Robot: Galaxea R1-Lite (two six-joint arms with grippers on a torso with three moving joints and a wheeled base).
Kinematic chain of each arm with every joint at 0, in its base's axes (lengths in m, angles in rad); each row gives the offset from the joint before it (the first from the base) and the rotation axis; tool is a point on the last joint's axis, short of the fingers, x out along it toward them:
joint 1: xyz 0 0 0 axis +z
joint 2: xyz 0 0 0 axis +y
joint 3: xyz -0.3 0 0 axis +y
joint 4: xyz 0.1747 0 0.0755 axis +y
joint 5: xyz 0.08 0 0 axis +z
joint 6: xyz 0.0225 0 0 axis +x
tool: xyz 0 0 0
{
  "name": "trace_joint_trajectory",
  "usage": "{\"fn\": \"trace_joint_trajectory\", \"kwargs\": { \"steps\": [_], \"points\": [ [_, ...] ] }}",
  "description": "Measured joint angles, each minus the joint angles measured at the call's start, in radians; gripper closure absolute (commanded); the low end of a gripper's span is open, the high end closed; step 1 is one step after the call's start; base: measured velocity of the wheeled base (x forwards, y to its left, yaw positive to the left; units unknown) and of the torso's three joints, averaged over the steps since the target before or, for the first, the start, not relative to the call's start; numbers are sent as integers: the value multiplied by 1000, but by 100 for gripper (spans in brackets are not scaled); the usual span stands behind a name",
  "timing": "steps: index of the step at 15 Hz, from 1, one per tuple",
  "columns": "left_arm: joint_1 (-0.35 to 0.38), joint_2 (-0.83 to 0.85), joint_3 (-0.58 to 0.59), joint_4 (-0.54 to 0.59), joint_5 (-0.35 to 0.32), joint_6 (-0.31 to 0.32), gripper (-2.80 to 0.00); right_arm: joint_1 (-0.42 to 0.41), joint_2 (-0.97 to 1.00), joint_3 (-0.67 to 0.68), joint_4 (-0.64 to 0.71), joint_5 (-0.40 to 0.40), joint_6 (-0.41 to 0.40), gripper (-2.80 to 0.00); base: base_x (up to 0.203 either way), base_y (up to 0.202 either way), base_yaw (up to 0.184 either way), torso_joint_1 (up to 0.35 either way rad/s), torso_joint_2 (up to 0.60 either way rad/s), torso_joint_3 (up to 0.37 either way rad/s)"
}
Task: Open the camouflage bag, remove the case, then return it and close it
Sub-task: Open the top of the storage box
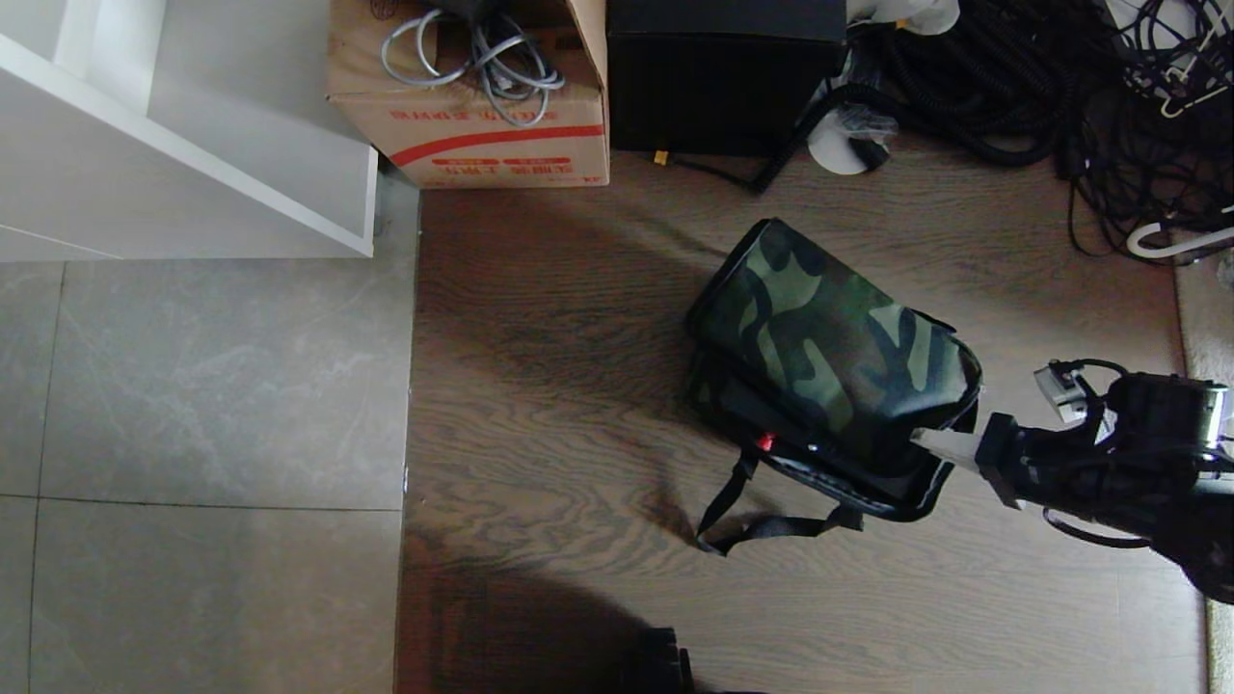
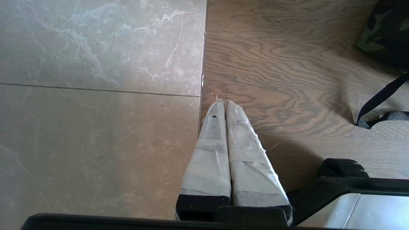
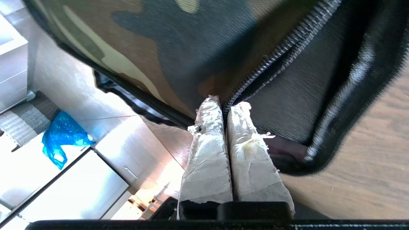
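Bag on the floor, right gripper at its right end

The camouflage bag (image 1: 829, 357) lies on the wood floor (image 1: 540, 405), right of the tiles (image 1: 202, 386). Behind it sit a cardboard box (image 1: 482, 135) and, on that box's right, a cube box (image 1: 723, 77). The right gripper (image 1: 940, 445) touches the bag's zipper (image 3: 271, 57) edge.

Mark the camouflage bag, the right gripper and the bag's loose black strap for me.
camouflage bag (image 1: 829, 337), head view, on the camouflage lid panel.
right gripper (image 3: 225, 102), right wrist view, between the taped fingertips, shut at the lid's zipper edge.
black strap (image 1: 771, 525), head view, on the stretch lying on the wood floor.
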Motion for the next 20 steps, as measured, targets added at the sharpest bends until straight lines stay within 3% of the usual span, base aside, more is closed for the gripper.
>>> {"fn": "trace_joint_trajectory", "kwargs": {
  "steps": [15,20],
  "points": [
    [0,0,0,0,0,0,0,-74,-105,-51,-124,-2,11,0,0,0,0,0,0,0],
    [0,0,0,0,0,0,0,-100,-103,-57,-223,-1,7,0,0,0,0,0,0,0]
  ]
}}
